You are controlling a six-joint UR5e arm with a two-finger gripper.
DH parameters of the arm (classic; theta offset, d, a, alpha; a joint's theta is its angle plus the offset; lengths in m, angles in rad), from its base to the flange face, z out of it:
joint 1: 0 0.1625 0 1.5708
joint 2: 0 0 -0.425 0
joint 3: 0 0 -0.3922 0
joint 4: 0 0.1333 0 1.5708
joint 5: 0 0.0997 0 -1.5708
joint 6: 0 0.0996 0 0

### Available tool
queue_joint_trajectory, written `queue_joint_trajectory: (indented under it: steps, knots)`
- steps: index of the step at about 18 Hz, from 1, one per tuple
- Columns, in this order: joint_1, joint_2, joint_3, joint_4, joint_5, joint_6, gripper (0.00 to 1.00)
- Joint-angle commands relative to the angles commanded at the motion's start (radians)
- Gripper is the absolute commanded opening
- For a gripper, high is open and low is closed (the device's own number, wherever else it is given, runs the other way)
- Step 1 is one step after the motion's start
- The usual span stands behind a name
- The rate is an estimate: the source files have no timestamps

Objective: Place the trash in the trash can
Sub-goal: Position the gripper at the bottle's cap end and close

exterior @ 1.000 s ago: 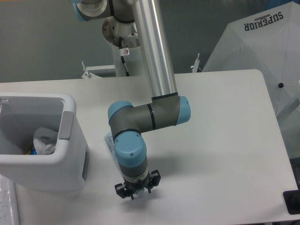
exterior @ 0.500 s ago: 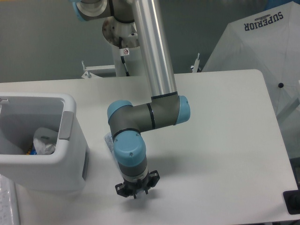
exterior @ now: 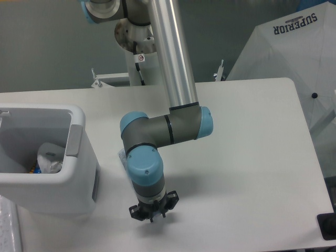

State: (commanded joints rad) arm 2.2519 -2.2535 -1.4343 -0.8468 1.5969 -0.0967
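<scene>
The trash can [exterior: 79, 173] stands at the left of the frame, the crumpled wrapper [exterior: 50, 159] inside it; a clear bottle [exterior: 122, 159] peeks from behind the arm. The end effector [exterior: 152, 213] points down at the surface [exterior: 252, 157] at lower centre; its fingers are partly apart.
</scene>
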Motion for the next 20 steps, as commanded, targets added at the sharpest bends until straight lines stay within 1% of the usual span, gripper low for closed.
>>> queue_joint_trajectory:
  steps: [7, 10, 13, 15, 17, 20]
  knots:
    - [0.011, 0.023, 0.014, -0.002, -0.008, 0.011, 0.37]
    - [0.028, 0.057, 0.021, 0.000, -0.018, 0.011, 0.37]
    - [0.048, 0.077, 0.076, 0.003, -0.090, 0.000, 0.37]
    - [0.058, 0.084, 0.162, 0.012, -0.147, -0.021, 0.37]
    - [0.075, 0.091, 0.225, 0.012, -0.187, -0.061, 0.37]
    - [0.097, 0.127, 0.268, 0.014, -0.256, -0.064, 0.37]
